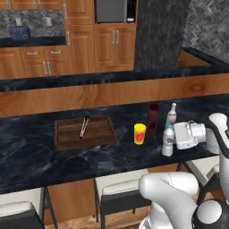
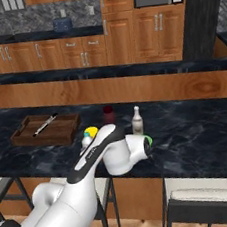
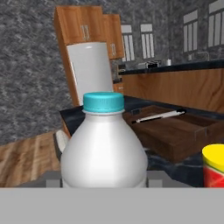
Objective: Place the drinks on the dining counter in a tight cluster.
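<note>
Hand (image 1: 173, 140) clamped on clear bottle (image 1: 168, 142); its fingertips hidden behind the bottle.

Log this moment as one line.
claw: shut on clear bottle | bottle: upright on dining counter | maroon bottle, tan bottle: close behind

Two cameras behind the arm, one to each side, look forward and down at the same dining counter (image 1: 36, 152). A hand camera faces the clear bottle (image 3: 104, 144) very closely.
</note>
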Controlling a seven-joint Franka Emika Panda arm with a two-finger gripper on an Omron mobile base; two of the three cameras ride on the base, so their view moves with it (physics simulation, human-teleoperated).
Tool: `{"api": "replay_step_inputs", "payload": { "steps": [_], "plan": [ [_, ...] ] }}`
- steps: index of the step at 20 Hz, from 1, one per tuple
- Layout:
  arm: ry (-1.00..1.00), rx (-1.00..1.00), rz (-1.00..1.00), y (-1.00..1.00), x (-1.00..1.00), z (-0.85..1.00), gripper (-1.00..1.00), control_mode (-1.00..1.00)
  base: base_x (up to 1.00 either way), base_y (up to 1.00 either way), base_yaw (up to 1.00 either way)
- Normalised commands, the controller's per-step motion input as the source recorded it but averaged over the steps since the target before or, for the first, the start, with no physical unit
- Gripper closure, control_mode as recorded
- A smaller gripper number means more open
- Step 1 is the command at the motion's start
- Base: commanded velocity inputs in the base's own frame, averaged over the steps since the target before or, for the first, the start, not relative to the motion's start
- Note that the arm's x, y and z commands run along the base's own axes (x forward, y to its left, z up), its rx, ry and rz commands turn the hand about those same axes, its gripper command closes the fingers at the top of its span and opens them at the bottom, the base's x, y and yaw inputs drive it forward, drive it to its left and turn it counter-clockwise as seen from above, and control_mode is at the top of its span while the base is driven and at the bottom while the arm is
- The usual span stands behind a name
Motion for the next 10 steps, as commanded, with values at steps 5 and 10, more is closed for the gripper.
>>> {"api": "replay_step_inputs", "payload": {
  "steps": [5,10],
  "plan": [
    [0.00,0.00,0.00,0.00,0.00,0.00,1.00,1.00,0.02,-0.01,0.01],
    [0.00,0.00,0.00,0.00,0.00,0.00,1.00,1.00,0.00,0.00,0.00]
  ]
}}
